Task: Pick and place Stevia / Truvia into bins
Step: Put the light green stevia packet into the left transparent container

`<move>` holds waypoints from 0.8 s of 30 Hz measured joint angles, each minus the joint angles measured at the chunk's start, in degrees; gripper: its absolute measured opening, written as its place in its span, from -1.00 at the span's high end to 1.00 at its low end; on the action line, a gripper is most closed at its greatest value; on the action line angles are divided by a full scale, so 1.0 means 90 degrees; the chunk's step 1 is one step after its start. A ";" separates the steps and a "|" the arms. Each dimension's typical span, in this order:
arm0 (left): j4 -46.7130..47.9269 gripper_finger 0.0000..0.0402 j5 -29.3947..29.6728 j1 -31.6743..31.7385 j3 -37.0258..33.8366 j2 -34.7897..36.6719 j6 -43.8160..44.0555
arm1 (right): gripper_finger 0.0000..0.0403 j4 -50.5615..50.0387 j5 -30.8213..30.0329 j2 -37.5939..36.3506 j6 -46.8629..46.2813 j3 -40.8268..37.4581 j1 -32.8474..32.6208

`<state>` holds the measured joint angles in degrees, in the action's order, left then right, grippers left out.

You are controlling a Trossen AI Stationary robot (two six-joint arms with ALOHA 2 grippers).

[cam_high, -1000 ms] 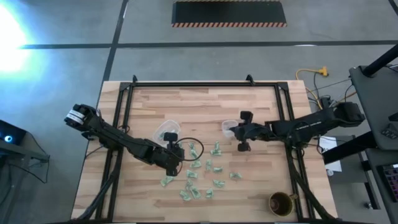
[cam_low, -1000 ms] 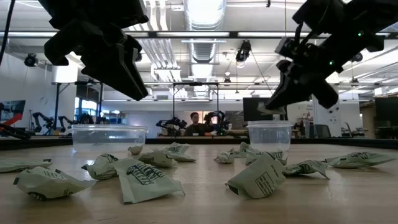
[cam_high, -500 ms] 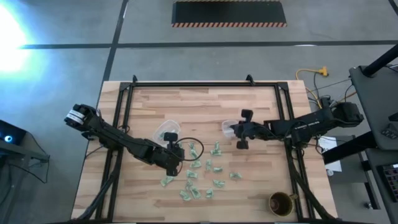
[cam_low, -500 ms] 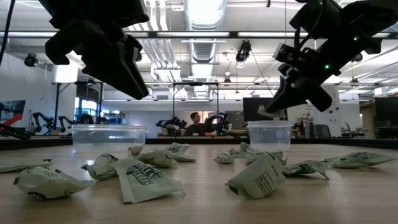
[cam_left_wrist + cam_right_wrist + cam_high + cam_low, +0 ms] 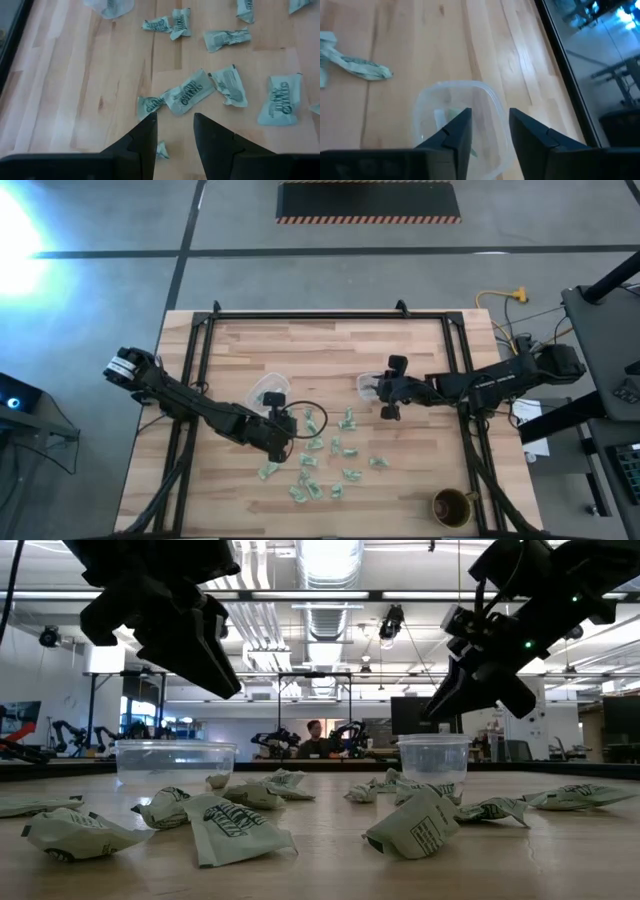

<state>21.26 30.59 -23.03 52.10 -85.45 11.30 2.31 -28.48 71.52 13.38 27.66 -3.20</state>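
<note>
1. the right pincer (image 5: 378, 391) is hovering over the smaller clear bin (image 5: 368, 385) near the middle of the wooden surface (image 5: 330, 340); its fingers (image 5: 451, 131) are standing apart, released, with nothing between them.
2. in the right wrist view a pale green sweetener packet (image 5: 451, 118) is lying inside that bin, seen through the gap between the fingers.
3. the left pincer (image 5: 288, 427) is hanging above the surface just beside the larger clear bin (image 5: 267, 391); its fingers (image 5: 145, 142) are parted and empty, pointing down at a green and white stevia packet (image 5: 184, 93).
4. the other stevia packets (image 5: 320, 465) are lying scattered loose on the surface between the two arms and toward the near edge, several crumpled.
5. a round brown cup (image 5: 450, 504) is standing at the near right corner, well apart from the packets.
6. in the low view a person (image 5: 314, 740) is showing far back in the room.
</note>
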 joint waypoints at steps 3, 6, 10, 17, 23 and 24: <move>-0.0254 0.44 0.0005 0.0086 0.0002 -0.0074 0.0026 | 0.32 -0.0001 0.0020 -0.0114 0.0057 0.0072 -0.0184; -0.0421 0.44 -0.0107 0.0156 0.0006 -0.0247 -0.0294 | 0.30 -0.0024 0.0146 -0.0233 0.0078 0.0155 -0.0422; -0.0604 0.44 -0.0238 0.0240 0.0007 -0.0648 -0.0752 | 0.32 -0.0137 0.0621 -0.0367 0.0177 0.0219 -0.0687; -0.1251 0.44 -0.0732 0.0551 0.0208 -0.1286 -0.1656 | 0.38 -0.0235 0.0734 -0.0545 0.0210 0.0217 -0.0919; -0.1316 0.44 -0.1448 0.0997 0.0512 -0.1774 -0.2031 | 0.42 -0.0236 0.1151 -0.0681 0.0210 0.0207 -0.0955; -0.1315 0.44 -0.1557 0.1070 0.0517 -0.1806 -0.2070 | 0.43 -0.0236 0.1207 -0.0693 0.0209 0.0207 -0.0955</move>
<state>9.43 16.57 -13.40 56.75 -101.71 -7.34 0.19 -17.61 65.29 15.26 29.52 -11.79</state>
